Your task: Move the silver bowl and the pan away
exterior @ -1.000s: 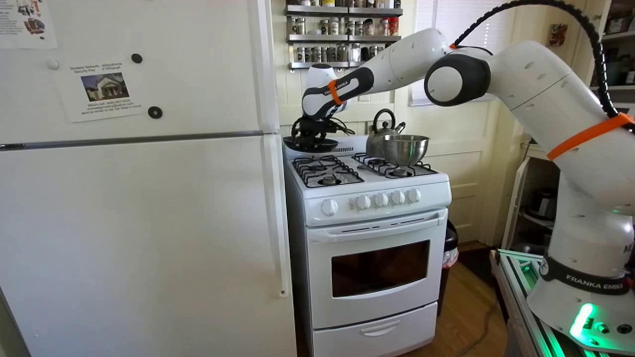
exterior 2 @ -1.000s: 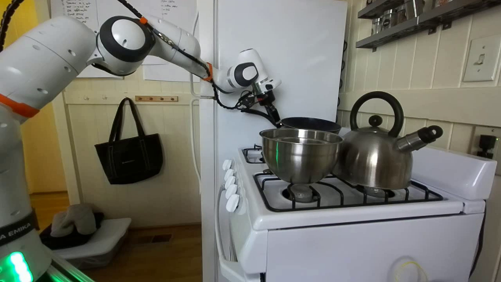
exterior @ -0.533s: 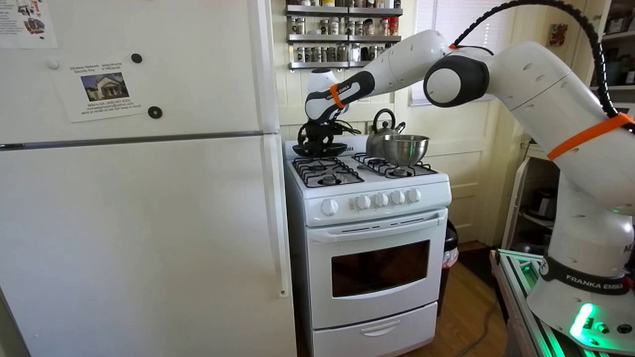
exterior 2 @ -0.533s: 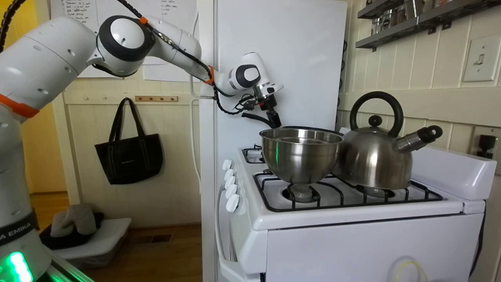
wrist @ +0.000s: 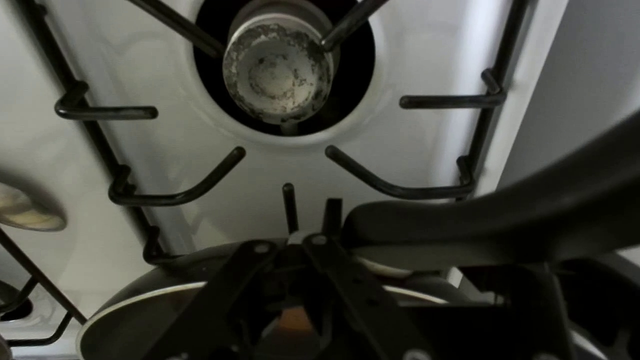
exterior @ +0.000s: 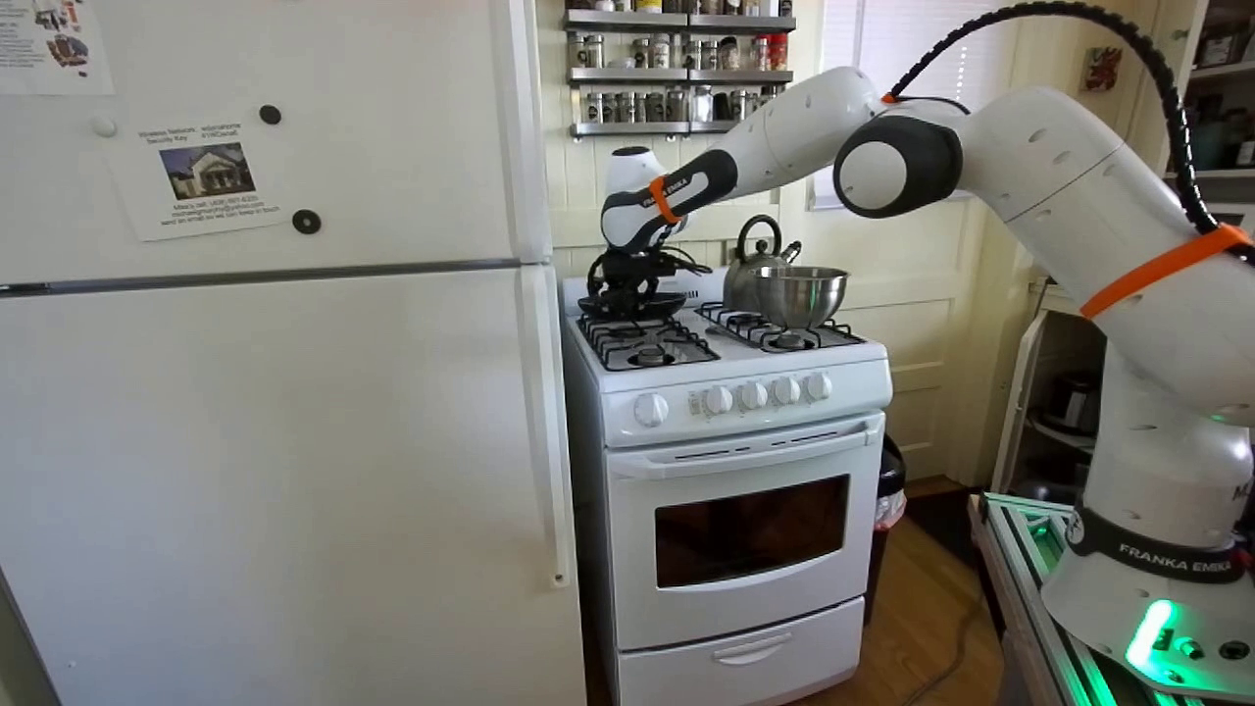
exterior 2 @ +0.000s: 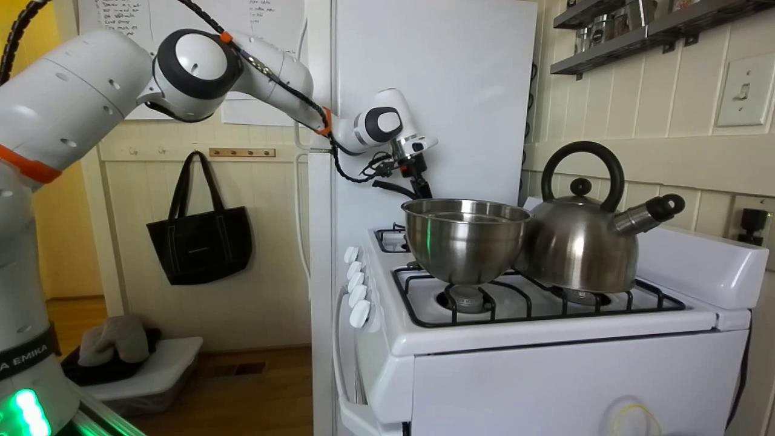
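The silver bowl (exterior: 802, 297) stands on the stove's front right burner; it also shows in an exterior view (exterior 2: 466, 248), in front of the kettle. The dark pan (exterior: 667, 306) is at the rear left burner, level or nearly so. In an exterior view only its handle (exterior 2: 393, 186) shows beside the bowl, which hides the rest. My gripper (exterior: 621, 302) is at the pan, fingers pointing down. In the wrist view the fingers (wrist: 307, 240) are about half open on the pan's rim (wrist: 140, 300), beside the handle (wrist: 450, 225). I cannot tell whether the pan touches the grate.
A metal kettle (exterior 2: 584, 242) stands on the rear right burner behind the bowl. The white fridge (exterior: 294, 441) rises close beside the stove (exterior: 745, 392). Spice shelves (exterior: 677, 75) hang on the wall above. The front left burner (wrist: 280, 75) shows in the wrist view.
My gripper has lowered the pan and shifted it a little away from the fridge, down to the rear left burner. The bowl and the kettle have not moved.
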You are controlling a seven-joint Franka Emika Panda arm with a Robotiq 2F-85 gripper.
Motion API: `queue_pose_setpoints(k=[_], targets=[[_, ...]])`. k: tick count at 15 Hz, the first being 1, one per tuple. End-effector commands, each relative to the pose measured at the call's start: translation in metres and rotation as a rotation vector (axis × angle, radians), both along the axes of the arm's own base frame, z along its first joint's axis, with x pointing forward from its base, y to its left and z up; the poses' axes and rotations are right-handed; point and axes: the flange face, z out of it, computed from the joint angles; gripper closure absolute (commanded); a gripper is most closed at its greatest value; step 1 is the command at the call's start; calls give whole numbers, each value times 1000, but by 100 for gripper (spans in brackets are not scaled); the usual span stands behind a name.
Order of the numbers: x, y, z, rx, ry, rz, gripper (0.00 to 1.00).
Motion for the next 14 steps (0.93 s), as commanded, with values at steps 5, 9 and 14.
queue_pose_setpoints(k=[5,9,14], targets=[[25,5,-9,-67,-137,-41,73],[27,-11,-6,-96,-163,-83,73],[29,-25,-7,-128,-154,-96,73]])
